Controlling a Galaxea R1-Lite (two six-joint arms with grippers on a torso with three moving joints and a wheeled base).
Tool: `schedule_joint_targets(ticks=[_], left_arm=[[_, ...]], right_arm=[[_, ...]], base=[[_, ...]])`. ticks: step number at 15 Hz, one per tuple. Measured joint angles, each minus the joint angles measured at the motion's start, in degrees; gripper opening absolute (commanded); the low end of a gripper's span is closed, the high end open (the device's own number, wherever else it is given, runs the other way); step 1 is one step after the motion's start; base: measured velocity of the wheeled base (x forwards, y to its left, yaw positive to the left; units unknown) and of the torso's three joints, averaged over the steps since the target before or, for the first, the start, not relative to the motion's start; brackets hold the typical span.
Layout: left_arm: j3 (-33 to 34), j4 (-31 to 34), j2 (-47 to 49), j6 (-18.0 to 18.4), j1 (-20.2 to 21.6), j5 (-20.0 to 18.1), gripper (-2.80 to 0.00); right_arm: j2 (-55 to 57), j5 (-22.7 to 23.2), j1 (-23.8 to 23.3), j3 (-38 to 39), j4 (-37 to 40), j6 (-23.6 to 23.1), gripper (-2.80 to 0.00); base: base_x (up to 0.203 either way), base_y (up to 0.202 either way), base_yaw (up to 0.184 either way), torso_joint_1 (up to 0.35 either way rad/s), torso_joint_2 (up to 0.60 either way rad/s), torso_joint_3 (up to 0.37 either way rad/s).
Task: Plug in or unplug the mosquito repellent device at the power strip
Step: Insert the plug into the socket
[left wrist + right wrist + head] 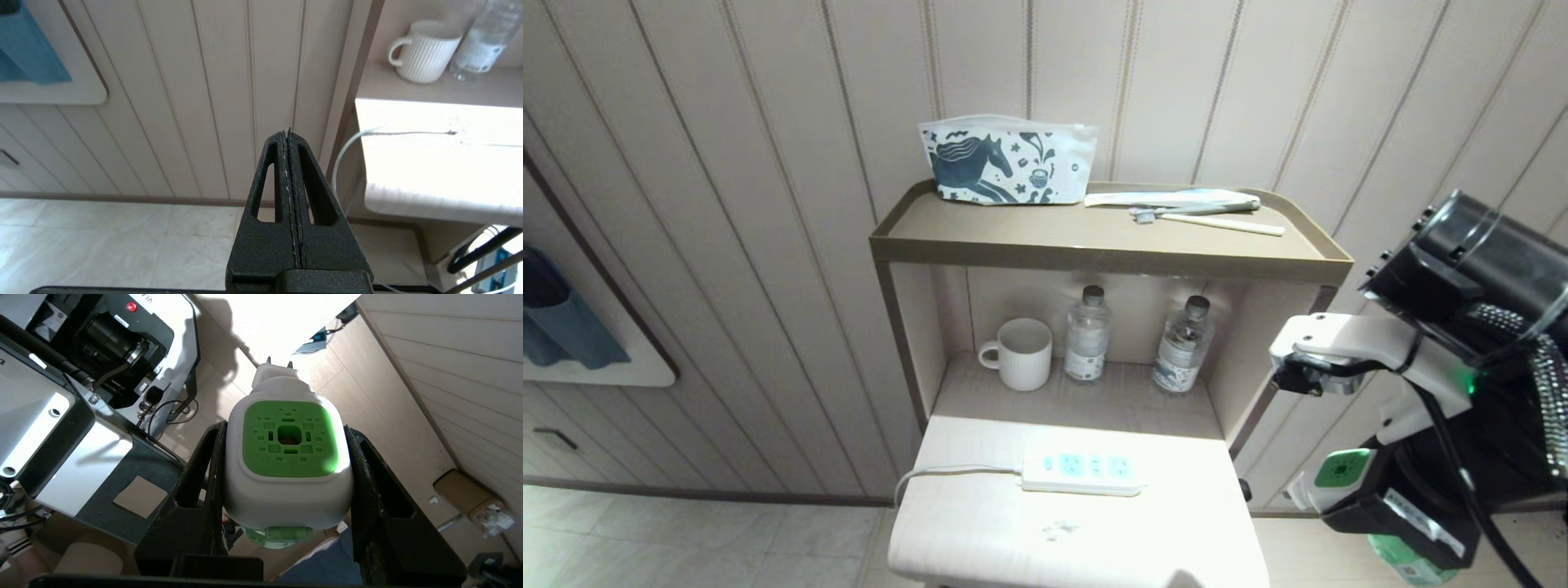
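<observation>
My right gripper point(286, 473) is clamped on the mosquito repellent device point(288, 457), one black finger point(196, 486) on each side of its white body. Green vented top faces the wrist camera, plug prongs point away from me, green bottle end sits back between the fingers. In the head view the device point(1342, 474) hangs low on my right, off the side of the table, over the floor, well apart from the power strip point(1082, 474).

The strip lies flat on the white table top point(980, 523), three light-blue socket faces up, all vacant. Its pale cord point(947, 471) runs off to my left and drops over the table edge.

My left gripper point(289, 134) has its fingers pressed together, holding nothing, off the table's left side near the cord, pointing at the panelled wall.

Behind the table, the shelf niche holds a white ribbed mug point(1023, 353) and two clear water bottles point(1086, 335), point(1183, 345). On the shelf top: horse-print pouch point(1006, 160), toothbrush point(1205, 219).
</observation>
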Motion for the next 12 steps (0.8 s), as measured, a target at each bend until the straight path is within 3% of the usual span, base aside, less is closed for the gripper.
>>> schedule_joint_targets(ticks=[3,12], left_arm=[[0.00,-0.03,0.00,0.04,0.00,-0.05,-2.80],[0.00,-0.02,0.00,0.13,0.00,-0.11,-2.80]], right_arm=[[0.00,0.03,-0.05,0.10,0.00,0.00,-2.80],[0.48,0.05,0.00,0.13,-0.19,0.17,-2.80]], base=[[0.000,0.000,0.000,0.185,-0.38,-0.202],[0.000,0.000,0.000,0.008,-0.01,-0.006]])
